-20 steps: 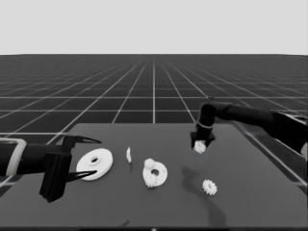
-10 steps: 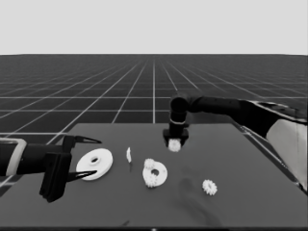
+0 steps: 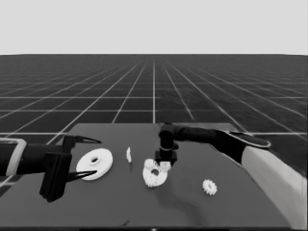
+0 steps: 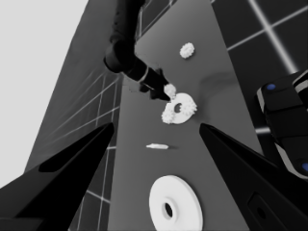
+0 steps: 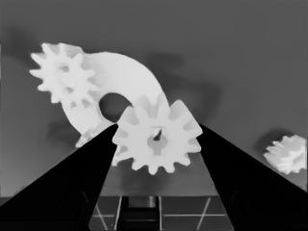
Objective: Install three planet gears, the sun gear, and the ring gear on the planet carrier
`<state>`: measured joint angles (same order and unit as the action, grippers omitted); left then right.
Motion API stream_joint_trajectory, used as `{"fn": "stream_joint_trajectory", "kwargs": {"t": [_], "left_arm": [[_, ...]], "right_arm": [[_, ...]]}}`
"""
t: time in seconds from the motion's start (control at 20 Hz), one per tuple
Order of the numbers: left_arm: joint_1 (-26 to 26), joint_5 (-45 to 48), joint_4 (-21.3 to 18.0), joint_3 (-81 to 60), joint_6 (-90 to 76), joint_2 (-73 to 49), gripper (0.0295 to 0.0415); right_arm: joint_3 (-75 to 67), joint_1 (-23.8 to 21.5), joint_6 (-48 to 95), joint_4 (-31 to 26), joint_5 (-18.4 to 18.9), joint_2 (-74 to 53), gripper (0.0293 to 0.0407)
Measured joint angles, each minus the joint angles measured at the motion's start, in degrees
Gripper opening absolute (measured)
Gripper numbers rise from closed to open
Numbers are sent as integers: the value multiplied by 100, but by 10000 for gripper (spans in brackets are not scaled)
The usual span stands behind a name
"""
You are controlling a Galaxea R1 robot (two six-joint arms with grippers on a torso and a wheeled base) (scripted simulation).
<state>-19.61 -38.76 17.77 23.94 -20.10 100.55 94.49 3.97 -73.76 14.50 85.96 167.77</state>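
Thin white piece [image 3: 128,154]: a narrow sliver lying on the dark table [image 3: 250,207], left of the table's middle in the head view; its own dark shadow falls just beside it. In the left wrist view the same thin white piece [image 4: 157,146] appears as a slender pointed shape, apart from every other white part. Table: a dark, flat slab whose far edge meets the floor's grid [image 3: 120,91], a field of pale lines on dark ground running back to the horizon. Above the horizon lies a pale blank band [image 3: 154,26]. Dark machinery [image 4: 286,120] with pale bands and small blue lights stands past the table's edge in the left wrist view.
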Motion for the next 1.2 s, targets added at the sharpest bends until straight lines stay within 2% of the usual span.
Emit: {"fn": "stream_joint_trajectory", "kwargs": {"t": [0.1,0.35,0.4,0.45,0.5,0.6,0.85,0.9,0.95,1.0,1.1,1.2], "left_arm": [[0,0,0,0,0,0,385],[0,0,0,0,0,0,385],[0,0,0,0,0,0,385],[0,0,0,0,0,0,385],[0,0,0,0,0,0,385],[0,0,0,0,0,0,385],[0,0,0,0,0,0,385],[0,0,0,0,0,0,385],[0,0,0,0,0,0,385],[0,0,0,0,0,0,385],[0,0,0,0,0,0,385],[0,0,0,0,0,0,385]], "right_arm": [[287,276,163,229,-130,86,312],[445,387,250,333,-206,136,312],[450,390,252,336,-209,138,344],[453,392,254,338,-210,139,372],[455,393,254,339,-211,139,381],[456,394,255,340,-212,139,384],[457,395,255,341,-212,140,385],[-313,-179,-177,-334,196,-106,385],[-533,-810,-321,-840,331,-160,385],[-528,-1183,-323,-1156,380,-150,385],[-436,-1510,-267,-1450,424,-118,385],[-384,-1610,-234,-1550,441,-102,385]]}}
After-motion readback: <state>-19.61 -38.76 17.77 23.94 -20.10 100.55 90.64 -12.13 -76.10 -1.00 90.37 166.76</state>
